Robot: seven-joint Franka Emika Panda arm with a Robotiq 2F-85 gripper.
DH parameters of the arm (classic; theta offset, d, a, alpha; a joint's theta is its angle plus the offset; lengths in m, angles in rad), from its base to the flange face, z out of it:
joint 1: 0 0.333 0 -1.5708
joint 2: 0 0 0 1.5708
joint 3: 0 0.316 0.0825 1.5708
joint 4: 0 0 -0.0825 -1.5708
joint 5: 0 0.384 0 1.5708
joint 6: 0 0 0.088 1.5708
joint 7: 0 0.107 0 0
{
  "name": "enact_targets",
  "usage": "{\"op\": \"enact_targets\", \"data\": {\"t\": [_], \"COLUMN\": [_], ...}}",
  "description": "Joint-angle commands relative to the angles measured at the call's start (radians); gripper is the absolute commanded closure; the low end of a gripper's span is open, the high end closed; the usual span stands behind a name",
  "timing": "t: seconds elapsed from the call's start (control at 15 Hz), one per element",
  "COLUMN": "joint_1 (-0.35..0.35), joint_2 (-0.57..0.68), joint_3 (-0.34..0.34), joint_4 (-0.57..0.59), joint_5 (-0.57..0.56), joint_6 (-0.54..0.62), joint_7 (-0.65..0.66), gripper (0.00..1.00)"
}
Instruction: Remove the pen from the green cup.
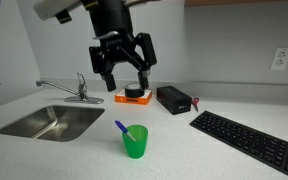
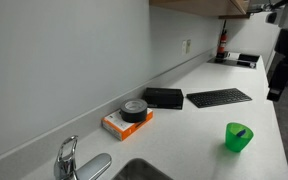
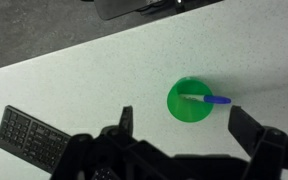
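The tool (image 1: 125, 80) hangs released, jaws spread wide, well above the counter (image 1: 84, 150) and grasping nothing. Below it, somewhat nearer, the green cup (image 1: 135, 142) stands upright with the pen (image 1: 121, 127) inside, its blue end leaning out over the left rim in an exterior view. Judged risks: a descent off the pen's slant could strike the rim and tip the light cup, or pinch pen and wall together and lift both. A keyboard (image 1: 249, 140) lies to the right, apart. No brand, label or writing is legible.
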Motion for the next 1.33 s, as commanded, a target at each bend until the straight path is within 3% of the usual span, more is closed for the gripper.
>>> {"op": "enact_targets", "data": {"t": [0.0, 0.33, 0.53, 1.27], "joint_1": [0.003, 0.006, 0.026, 0.017], "joint_2": [0.012, 0.023, 0.075, 0.254], "joint_3": [-0.002, -0.006, -0.01, 0.048], "joint_4": [-0.011, -0.025, -0.037, -0.119], "joint_5": [-0.001, 0.01, 0.101, 0.111], "joint_6": [0.016, 0.049, 0.095, 0.415], "joint_7": [0.003, 0.004, 0.032, 0.142], "gripper": [0.0, 0.0, 0.0, 0.0]}}
